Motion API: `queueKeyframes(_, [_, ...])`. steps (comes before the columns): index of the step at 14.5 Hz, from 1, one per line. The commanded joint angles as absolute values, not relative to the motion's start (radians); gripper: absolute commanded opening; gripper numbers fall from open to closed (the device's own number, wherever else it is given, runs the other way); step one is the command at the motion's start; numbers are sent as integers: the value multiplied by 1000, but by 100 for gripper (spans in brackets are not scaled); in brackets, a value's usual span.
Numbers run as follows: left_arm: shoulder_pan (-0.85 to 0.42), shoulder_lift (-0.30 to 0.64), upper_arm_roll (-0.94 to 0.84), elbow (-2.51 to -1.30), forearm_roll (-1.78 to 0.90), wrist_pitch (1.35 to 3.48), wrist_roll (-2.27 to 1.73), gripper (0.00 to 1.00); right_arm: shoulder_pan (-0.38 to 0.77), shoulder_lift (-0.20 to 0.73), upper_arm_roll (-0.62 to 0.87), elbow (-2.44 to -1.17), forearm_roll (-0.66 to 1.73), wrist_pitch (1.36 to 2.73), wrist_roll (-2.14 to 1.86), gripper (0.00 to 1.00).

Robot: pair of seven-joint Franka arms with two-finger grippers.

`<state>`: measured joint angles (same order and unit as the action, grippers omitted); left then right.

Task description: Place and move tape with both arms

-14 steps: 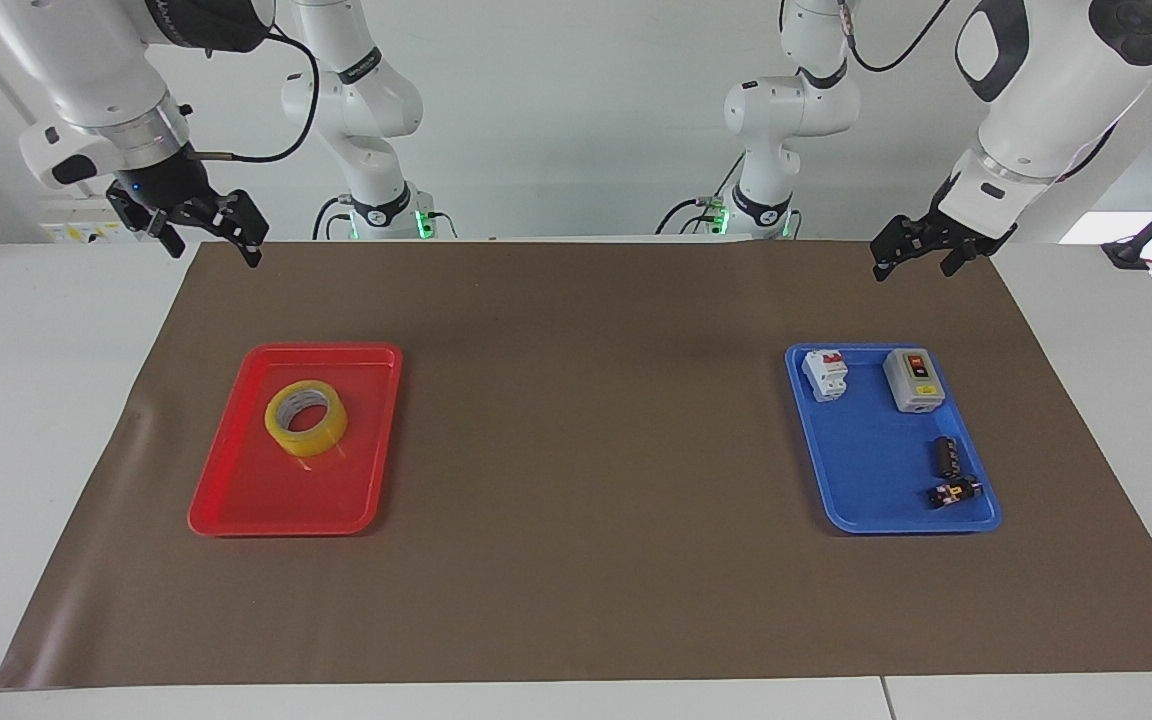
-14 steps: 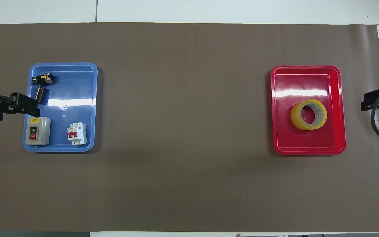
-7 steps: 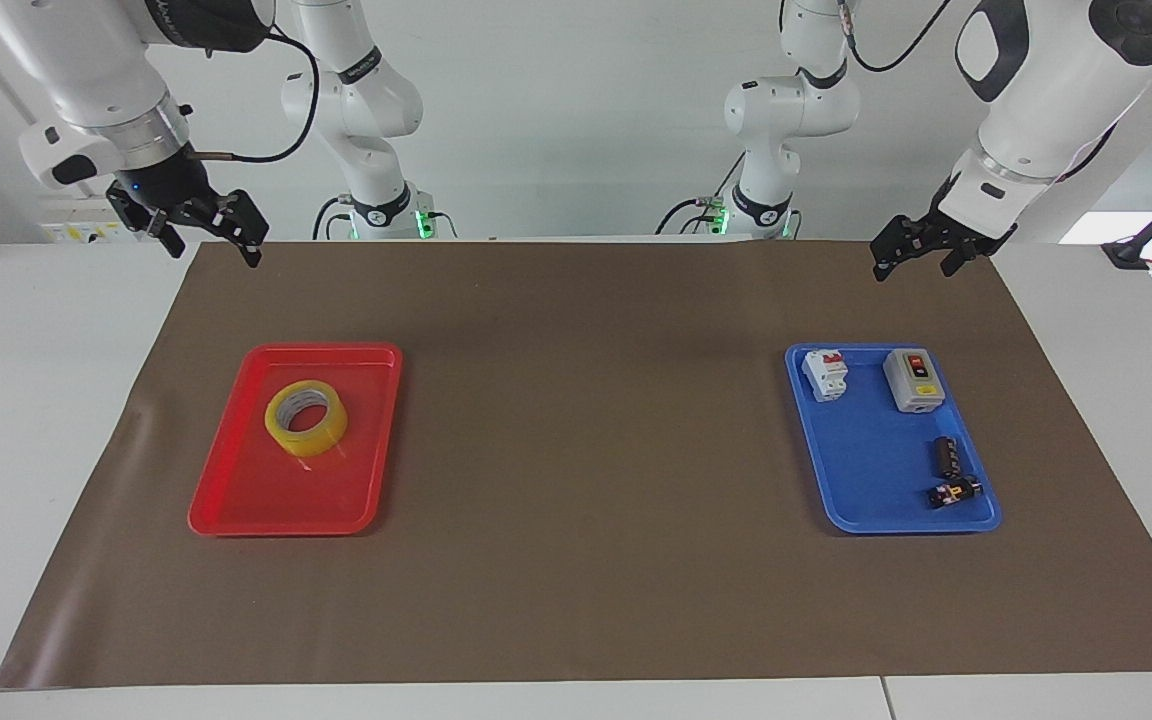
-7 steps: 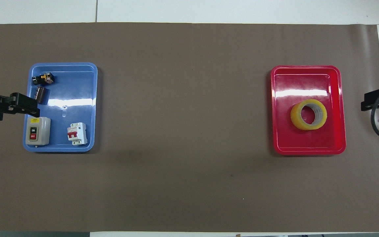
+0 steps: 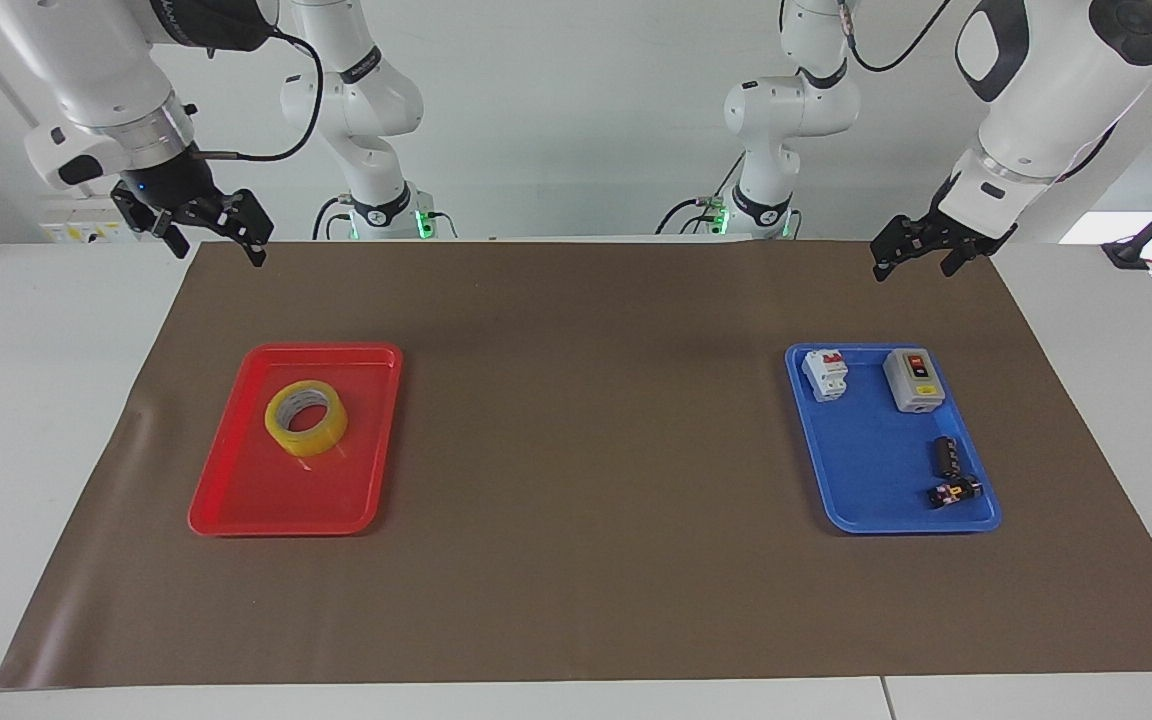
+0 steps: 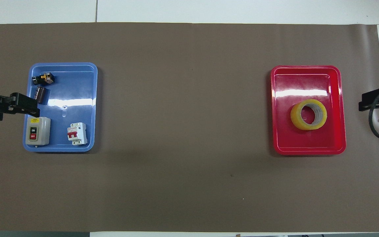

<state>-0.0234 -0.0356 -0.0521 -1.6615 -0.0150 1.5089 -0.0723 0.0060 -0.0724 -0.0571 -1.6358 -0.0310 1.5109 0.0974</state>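
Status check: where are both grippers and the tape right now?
Right gripper raised at its end of the mat, empty. Left gripper raised at its end, empty. Tape flat in red tray, untouched. Nothing blocking it.

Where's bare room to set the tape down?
Widest free patch: brown mat between red tray and blue tray. Red tray has bare floor around the tape. Blue tray is crowded along its edges; only its middle is bare.

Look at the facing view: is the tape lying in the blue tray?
No, the tape lies flat in the red tray, while the blue tray holds only small electrical parts.
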Motion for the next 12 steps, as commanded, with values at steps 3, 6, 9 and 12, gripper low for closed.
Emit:
queueKeyframes(3, [-15,-60,-54,-1692,-29,1529,-64,100,18,-81,-80,-1647,-14,1525,106,100])
queueKeyframes(6, [-15,-60,-54,-1690,-29,1529,-64,100,21,-81,-80,-1647,-12,1523,106,100])
queueKeyframes(9, [-15,-60,-54,-1692,-29,1529,-64,100,20,-81,-81,-1646,-14,1526,106,100])
queueKeyframes(12, [-15,-60,-54,-1692,-29,1529,-64,100,18,-80,-80,-1646,-14,1526,104,100])
